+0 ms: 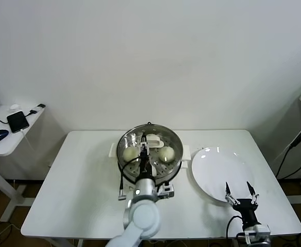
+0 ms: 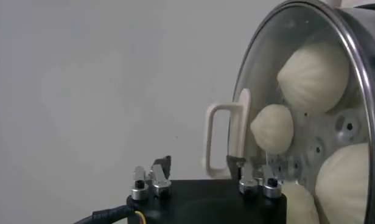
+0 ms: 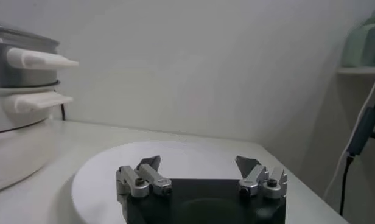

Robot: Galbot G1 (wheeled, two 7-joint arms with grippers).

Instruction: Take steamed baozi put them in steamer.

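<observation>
A white table [image 1: 78, 195] stands against a plain wall, seen from the robot's head. Near its middle sits the steamer [image 1: 177, 140], a shiny round steel pot on a cream base, with steamed baozi [image 1: 166, 153] resting on its perforated floor. The left gripper [image 1: 143, 149] reaches over the pot's near rim; its jaws are spread apart and hold nothing. From the left wrist, several cream buns show inside the pot, and a white handle [image 2: 219, 139] stands on the pot's glass lid. Just to the right of the steamer lies a flat white plate [image 1: 217, 170]. The right gripper [image 1: 241, 194] hovers at the plate's near edge, jaws released and empty.
</observation>
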